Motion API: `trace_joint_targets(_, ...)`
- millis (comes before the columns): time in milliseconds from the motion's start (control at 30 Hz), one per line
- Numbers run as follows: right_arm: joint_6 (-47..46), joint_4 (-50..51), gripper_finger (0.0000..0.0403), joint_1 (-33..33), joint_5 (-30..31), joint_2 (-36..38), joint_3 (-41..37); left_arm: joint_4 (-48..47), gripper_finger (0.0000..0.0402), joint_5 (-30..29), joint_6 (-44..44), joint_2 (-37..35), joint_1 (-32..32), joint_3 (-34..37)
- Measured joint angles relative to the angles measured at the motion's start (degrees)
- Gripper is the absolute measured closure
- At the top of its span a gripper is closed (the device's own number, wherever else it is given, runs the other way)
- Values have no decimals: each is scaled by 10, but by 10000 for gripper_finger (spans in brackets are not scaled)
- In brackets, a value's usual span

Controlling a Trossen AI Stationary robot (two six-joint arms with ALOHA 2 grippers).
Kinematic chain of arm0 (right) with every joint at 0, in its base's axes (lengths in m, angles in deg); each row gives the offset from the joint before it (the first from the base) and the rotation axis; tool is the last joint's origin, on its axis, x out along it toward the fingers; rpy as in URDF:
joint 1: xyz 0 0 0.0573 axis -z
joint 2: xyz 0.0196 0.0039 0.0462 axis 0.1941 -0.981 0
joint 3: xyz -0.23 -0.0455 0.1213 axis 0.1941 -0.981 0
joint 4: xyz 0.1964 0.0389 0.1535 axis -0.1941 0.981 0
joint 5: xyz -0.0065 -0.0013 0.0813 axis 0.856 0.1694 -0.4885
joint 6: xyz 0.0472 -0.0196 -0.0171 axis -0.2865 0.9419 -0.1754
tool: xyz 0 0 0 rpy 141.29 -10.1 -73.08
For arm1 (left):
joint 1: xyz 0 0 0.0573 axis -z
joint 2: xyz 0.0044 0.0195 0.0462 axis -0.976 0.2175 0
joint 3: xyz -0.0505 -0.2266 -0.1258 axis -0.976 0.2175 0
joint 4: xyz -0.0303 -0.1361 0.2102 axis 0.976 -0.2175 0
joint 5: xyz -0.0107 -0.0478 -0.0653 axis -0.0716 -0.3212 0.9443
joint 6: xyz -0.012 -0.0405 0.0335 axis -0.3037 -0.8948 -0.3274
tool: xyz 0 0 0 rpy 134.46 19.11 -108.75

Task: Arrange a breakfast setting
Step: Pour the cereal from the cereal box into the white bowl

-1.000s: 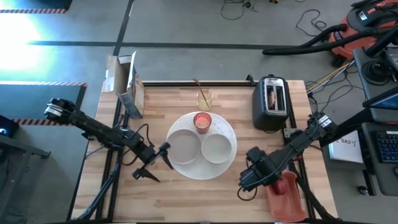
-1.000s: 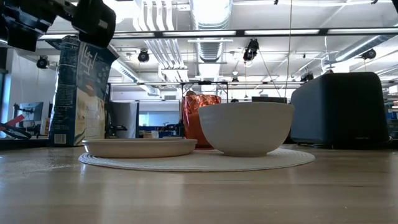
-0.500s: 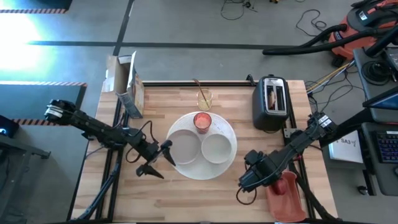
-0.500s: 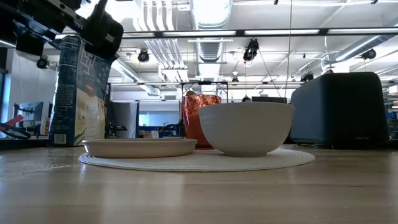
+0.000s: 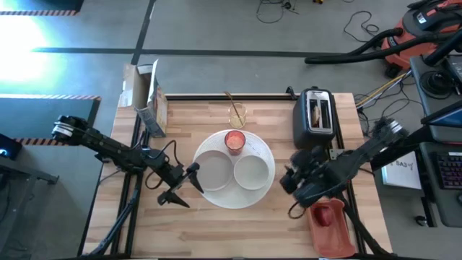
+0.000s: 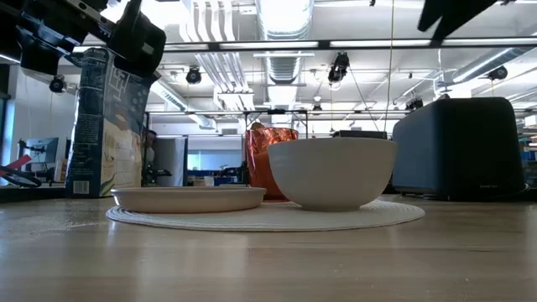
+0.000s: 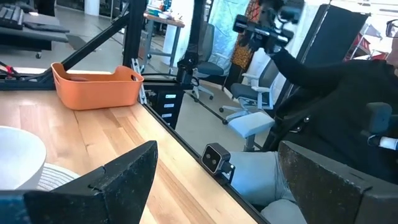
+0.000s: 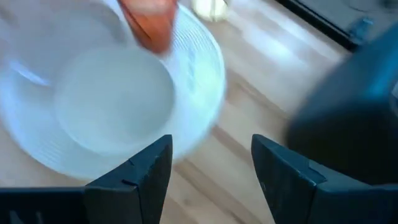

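Table (image 5: 216, 224): light wooden butcher-block top, seen whole in the high view.
Large round white placemat (image 5: 216, 196): at the middle of the table; carries three pieces.
Small white bowl (image 5: 251, 172): on the right half of the placemat; in the low view it stands upright, nearest the camera.
Shallow white dish (image 5: 213, 170): on the left half of the placemat, just beside the bowl.
Small red cup (image 5: 234, 140): on the far edge of the placemat, behind bowl and dish.
Clear glass (image 5: 237, 114): on the table just beyond the placemat, with a thin gold spoon (image 5: 231, 101) standing in it.
Toaster (image 5: 315, 119): black, far right of the table, brown toast slice (image 5: 317, 110) in a slot.
Carton (image 5: 146, 101): upright, open top, far left corner.
Orange bin (image 5: 329, 225): near right corner.
Left gripper (image 5: 184, 190): fingers spread apart, holding nothing, at the placemat's left rim.
Right gripper (image 5: 292, 178): fingers parted, empty, above the table just right of the placemat, near the bowl; its wrist view looks down on bowl and cup.
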Motion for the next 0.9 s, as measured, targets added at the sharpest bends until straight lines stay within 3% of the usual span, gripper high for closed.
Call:
trace_joint_targets(100,46,-132,193,1,30,98,-107,4,84,0,5,2,0,0)
trace_joint_targets(300,217,-432,193,8,35,283,-339,28,84,-1,12,3,-1,0)
trace_joint_targets(500,385,-654,193,16,35,427,-508,62,84,-25,53,2,-10,0)
trace_joint_targets(733,480,-766,193,18,-12,530,-626,64,84,-144,50,2,-11,-12)
trace_joint_targets(900,487,-771,193,18,-12,561,-668,63,84,-161,30,2,-11,-31)
